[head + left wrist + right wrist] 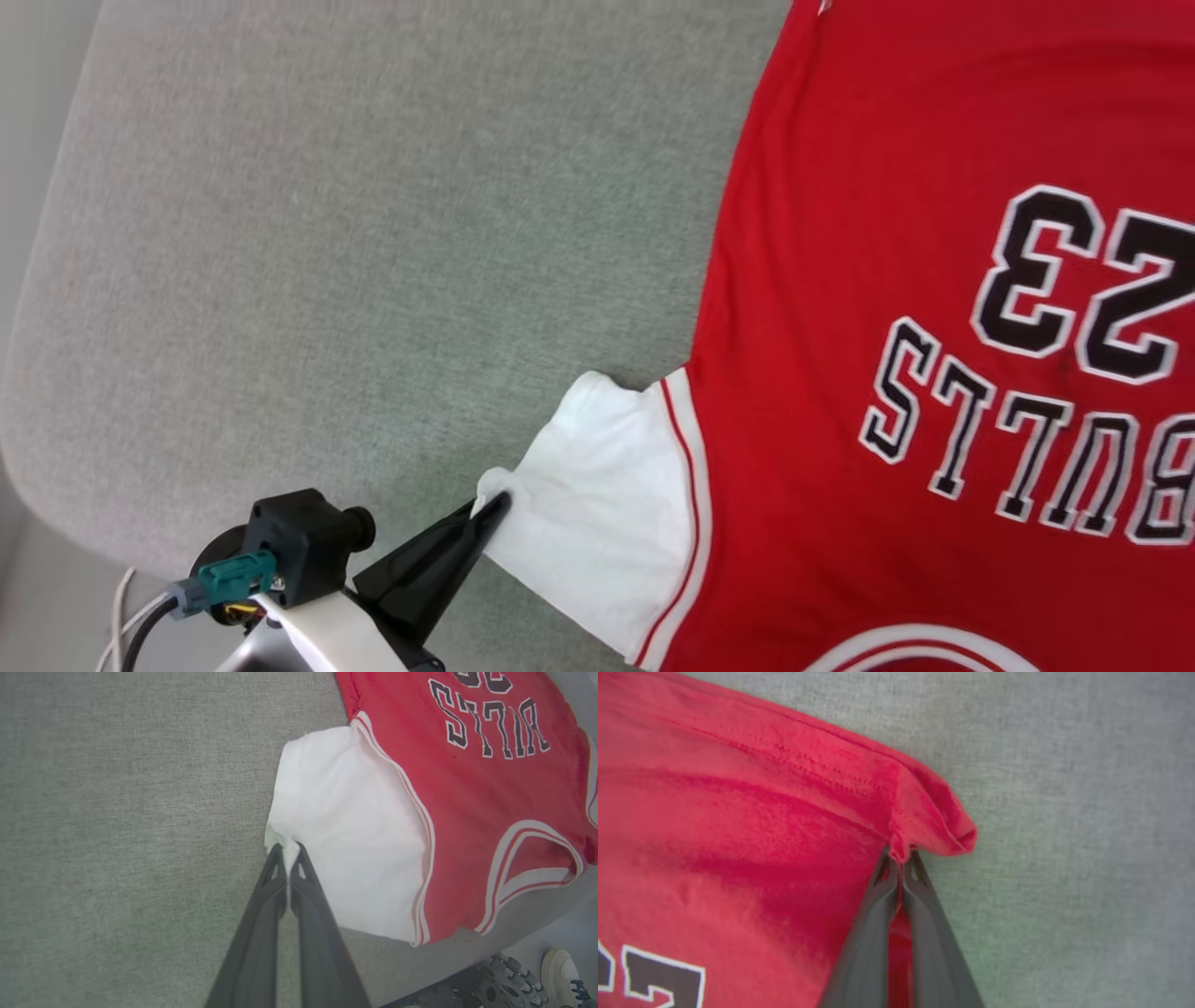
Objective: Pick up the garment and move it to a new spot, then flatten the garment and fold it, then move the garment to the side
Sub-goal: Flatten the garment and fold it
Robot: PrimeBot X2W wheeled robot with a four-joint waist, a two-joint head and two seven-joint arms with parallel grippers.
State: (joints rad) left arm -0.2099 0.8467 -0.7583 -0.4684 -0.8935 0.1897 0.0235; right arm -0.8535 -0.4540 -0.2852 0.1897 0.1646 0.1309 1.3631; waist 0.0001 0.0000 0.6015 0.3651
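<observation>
As seen from head view: garment (840, 280) spread lettering-side up over right half of frame, on grey fabric surface (327, 233). Collar trim at bottom edge, lettering (1027, 439) upside down. White sleeve (607, 504) sticking out toward lower centre. Left gripper (492, 509) at lower left, fingers pressed together, pinching outer corner of sleeve, cloth tip poking past fingertips.

Left wrist view: same pinch, closer. Fingers rising from bottom centre, clamped on sleeve corner at mid-frame. Rest of sleeve lying flat, slightly rumpled at upper edge, running right into red body. Neckline trim at right. Pale shoe (563, 970) in lower right corner, off the surface.

Right wrist view: right gripper (901, 856) at centre, fingers closed tight on red hem corner (934, 821), cloth bunched and curled just above fingertips. Stitched hem running up-left, bit of a number at lower left, grey surface on right.

Judged step: flattening, with two corners gripped and fold not yet begun. Judged progress: roughly midway, garment already down on its spot. Next move likely calls for pulling both pinches outward together, low to surface, to take out hem curl and sleeve rumple. Uneven pull risks dragging whole garment or slipping thin sleeve corner out of pinch. Could instead be start of fold; cannot tell which.
</observation>
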